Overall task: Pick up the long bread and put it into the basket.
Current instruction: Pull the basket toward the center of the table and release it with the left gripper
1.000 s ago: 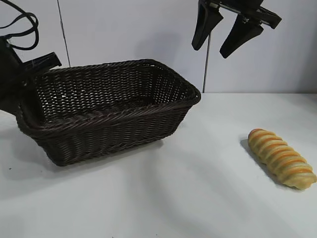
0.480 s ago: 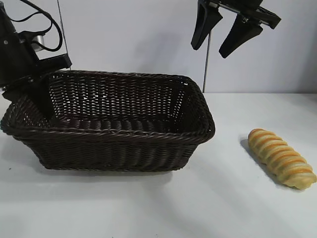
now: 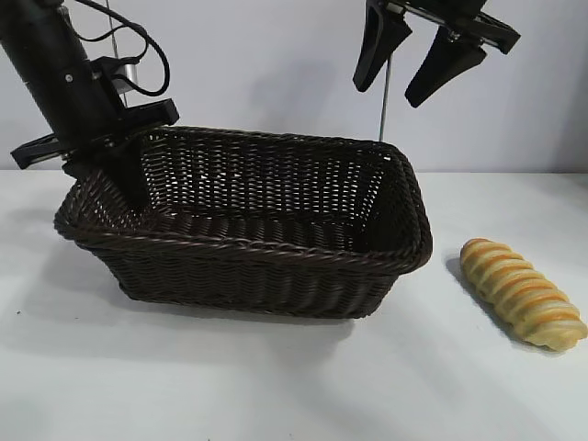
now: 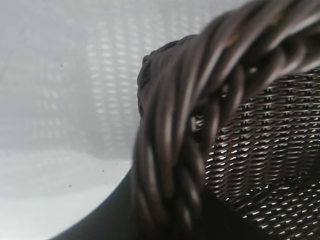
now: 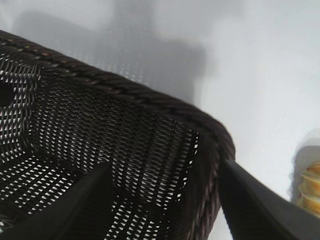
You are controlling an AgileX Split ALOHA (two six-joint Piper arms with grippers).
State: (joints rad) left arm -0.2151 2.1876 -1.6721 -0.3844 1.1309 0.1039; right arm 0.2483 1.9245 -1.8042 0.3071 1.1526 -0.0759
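Observation:
The long bread (image 3: 522, 292), golden with orange-brown spiral ridges, lies on the white table at the right; its end also shows in the right wrist view (image 5: 310, 187). The dark brown wicker basket (image 3: 248, 243) stands left of it, a small gap between them. My left gripper (image 3: 112, 179) is shut on the basket's braided rim (image 4: 175, 150) at its left end, one finger inside the wall. My right gripper (image 3: 388, 95) hangs open and empty high above the basket's right end (image 5: 125, 95), the basket floor between its fingers (image 5: 260, 210).
A white wall with a thin vertical seam (image 3: 383, 110) rises behind the table. Bare white tabletop (image 3: 294, 386) stretches in front of the basket and the bread. The left arm's cables (image 3: 138, 64) loop above the basket's left end.
My left gripper has pulled the basket to the right, toward the long bread, and turned it square to the camera. The right gripper and the bread have not moved.

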